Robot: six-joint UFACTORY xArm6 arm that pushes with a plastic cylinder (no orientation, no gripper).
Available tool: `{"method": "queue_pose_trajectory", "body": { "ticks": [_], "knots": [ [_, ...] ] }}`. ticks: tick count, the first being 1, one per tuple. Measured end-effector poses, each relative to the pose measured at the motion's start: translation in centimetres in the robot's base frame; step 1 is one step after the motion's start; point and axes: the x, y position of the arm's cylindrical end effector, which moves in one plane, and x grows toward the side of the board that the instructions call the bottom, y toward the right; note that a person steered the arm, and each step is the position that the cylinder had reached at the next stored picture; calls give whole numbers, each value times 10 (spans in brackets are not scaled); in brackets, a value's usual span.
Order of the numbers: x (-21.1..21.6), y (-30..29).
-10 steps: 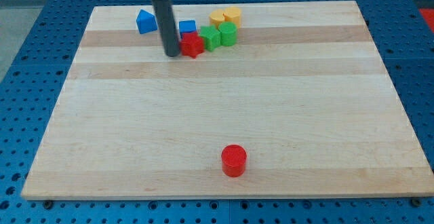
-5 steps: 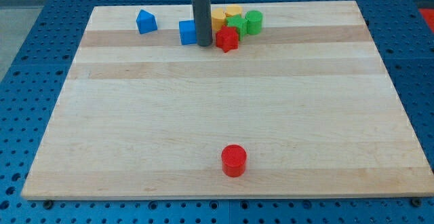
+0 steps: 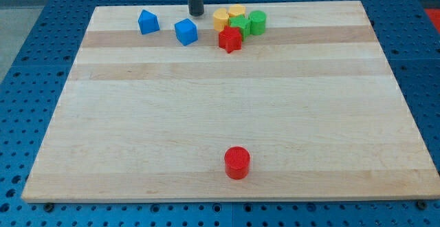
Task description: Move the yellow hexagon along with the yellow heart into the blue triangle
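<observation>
While my rod stands upright at the counter's (image 3: pixel 82 158) top edge, my tip (image 3: pixel 196 14) rests just beyond the blue cube (image 3: pixel 185 31), clear of it. There is no hand on this arm to open or close. The yellow heart (image 3: pixel 221 18) and yellow hexagon (image 3: pixel 236 12) sit touching near the top edge, right of my tip. The blue triangle (image 3: pixel 148 22) lies toward the top-left corner.

The wooden worktop (image 3: pixel 227 110) carries a red star (image 3: pixel 230 40). Just above it sit a green block (image 3: pixel 240 26), another green (image 3: pixel 257 22), and two yellows (image 3: pixel 221 19) (image 3: pixel 236 12). Two blues (image 3: pixel 185 31) (image 3: pixel 148 22) lie left; a red cylinder (image 3: pixel 237 162) sits far below.
</observation>
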Motion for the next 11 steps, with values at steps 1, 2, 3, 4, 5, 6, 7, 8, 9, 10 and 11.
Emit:
{"method": "queue_pose_trajectory", "body": {
  "ticks": [1,2,3,4,5,6,7,8,9,10,11],
  "knots": [
    [-6,45],
    [-9,95],
    [-9,132],
    [-7,133],
    [4,117],
    [21,100],
    [41,90],
    [52,70],
    [53,51],
    [53,29],
    [53,7]
  ]
}}
